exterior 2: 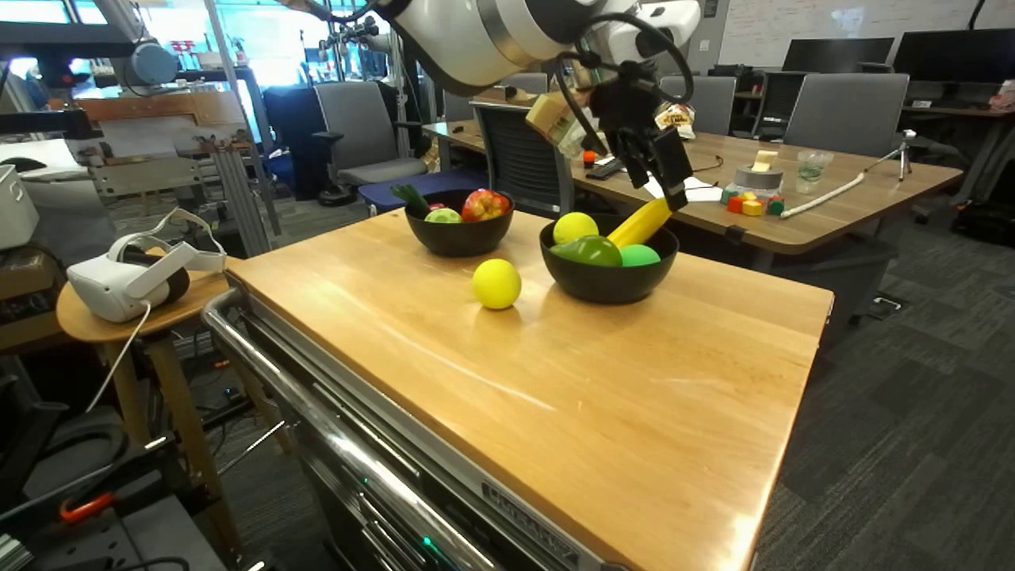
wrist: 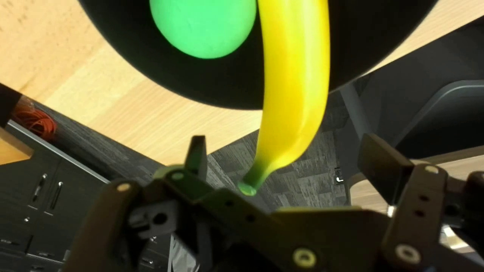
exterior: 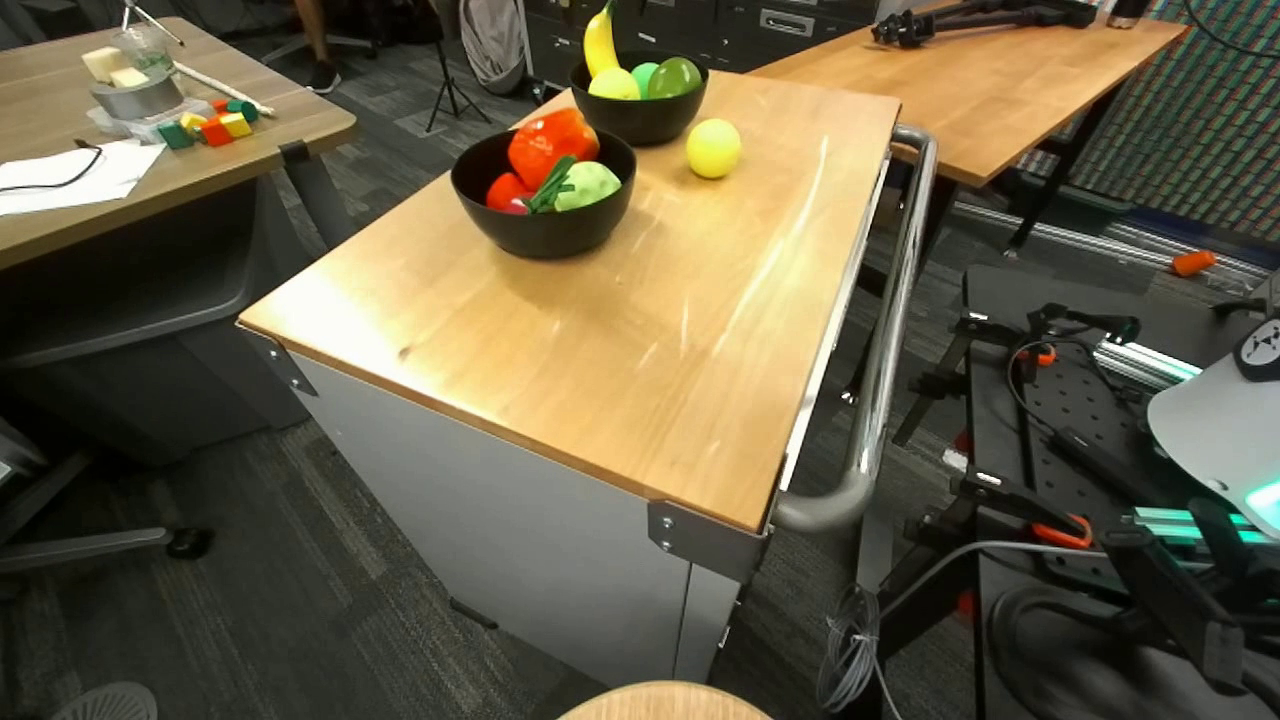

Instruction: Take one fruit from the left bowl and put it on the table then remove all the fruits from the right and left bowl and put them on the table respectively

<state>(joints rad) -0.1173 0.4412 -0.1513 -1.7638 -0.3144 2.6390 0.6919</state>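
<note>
The tool (wrist: 281, 145) (fingers (wrist: 383, 166) spread wide) points downward; arm (exterior 2: 476, 44) above.

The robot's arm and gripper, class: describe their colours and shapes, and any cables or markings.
The arm is mostly white and rounded, with a grey band and black cables looping outside it. The gripper is dark, with jointed links, round bolt heads and flat fingers. I can make out no legible lettering.

No words surely readable, blurred lettering on a long grey plate (exterior 2: 530, 523) under the edge of the light wooden table (exterior 2: 634, 381), a small illegible green mark on a transparent plastic cup (exterior 2: 810, 171), unclear white marks on a round black disc (exterior: 1262, 346)
</note>
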